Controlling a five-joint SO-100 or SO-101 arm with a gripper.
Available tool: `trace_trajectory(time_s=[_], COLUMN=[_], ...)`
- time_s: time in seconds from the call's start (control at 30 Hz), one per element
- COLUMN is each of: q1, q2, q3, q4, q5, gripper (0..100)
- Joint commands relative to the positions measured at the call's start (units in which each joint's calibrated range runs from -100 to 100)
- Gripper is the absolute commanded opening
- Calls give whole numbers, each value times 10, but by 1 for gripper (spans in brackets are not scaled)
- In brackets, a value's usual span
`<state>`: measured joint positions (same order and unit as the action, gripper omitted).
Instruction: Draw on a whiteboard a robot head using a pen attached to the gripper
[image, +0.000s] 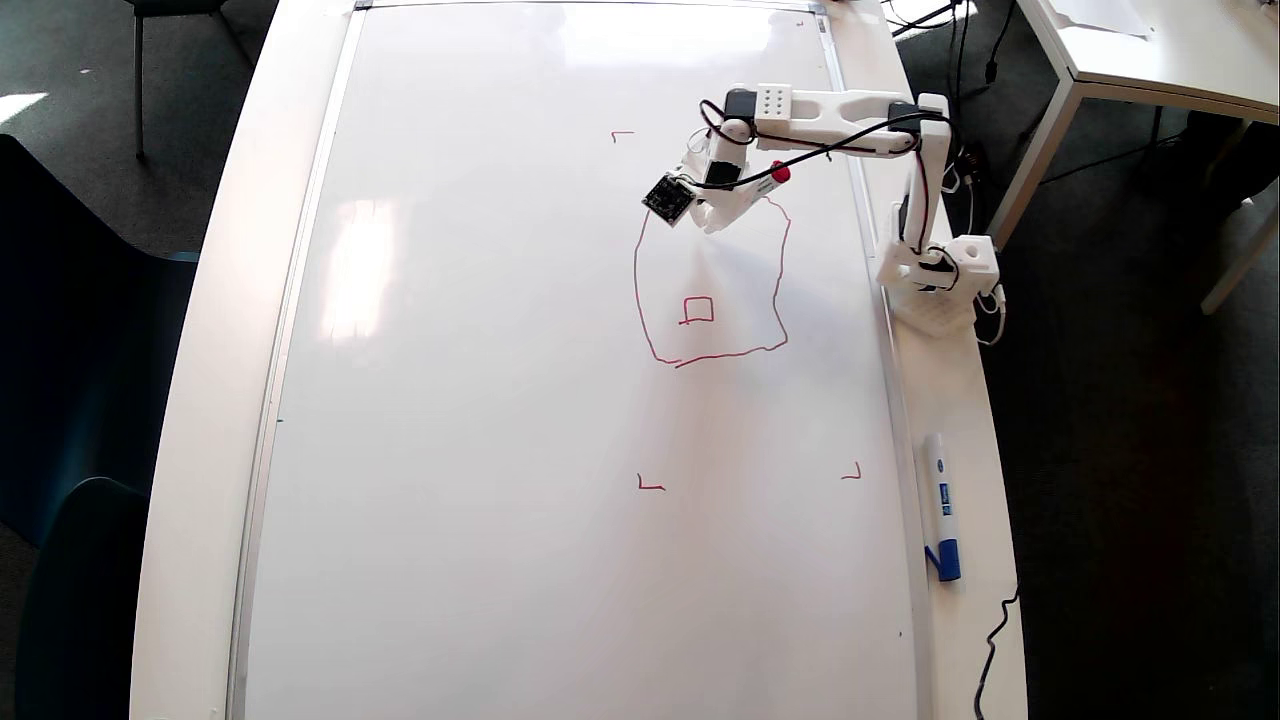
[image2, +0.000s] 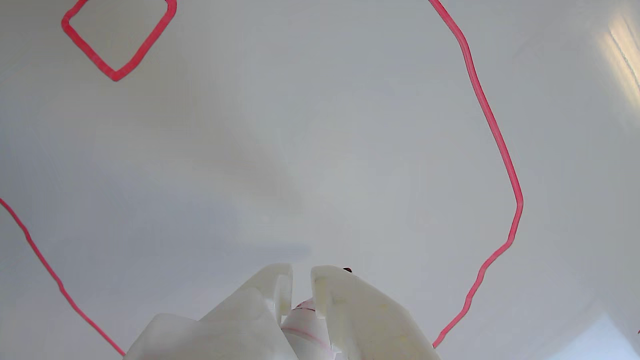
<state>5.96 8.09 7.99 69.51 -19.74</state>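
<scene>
On the whiteboard (image: 450, 400), which covers most of the white table (image: 215, 400), the robot head (image: 712, 285) is only partly drawn. From above I see, going left to right, the wobbly outline's left side, then one small square (image: 698, 310) low inside it, then the right side running up to the arm. The bottom edge is joined; the top, where the end effector (image: 716, 214) hangs over it, I cannot follow. By my reckoning the outline and one eye are done, and a second eye, the mouth and anything on top are left. Three small red corner marks sit around the drawing, and a blue-capped marker (image: 942, 520) lies on the table's right margin, well apart.

In the wrist view the square (image2: 117, 37) is cut off at the top left, the two white fingers (image2: 270, 290) stand nearly together at the bottom, clamped on the pen (image2: 305, 330), and the outline (image2: 500, 150) curves down the right. The pen's tip is hidden between the fingers, so I cannot tell whether it touches the board. From above, only the pen's red cap end (image: 780, 174) shows clearly.
</scene>
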Motion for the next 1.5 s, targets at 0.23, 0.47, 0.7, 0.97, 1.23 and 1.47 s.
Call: trace_trajectory(time_s=[0.23,0.47,0.7,0.97,1.23,1.47], q1=[1,-1,-1,1,-32,-68], q2=[10,36,50,87,86,80], q3=[-60,-96,-92,-97,-89,-89], q4=[-4,-4,-5,-5,-4,0], q5=[8,8,3,3,-11,-20], gripper=[1,1,1,1,1,1])
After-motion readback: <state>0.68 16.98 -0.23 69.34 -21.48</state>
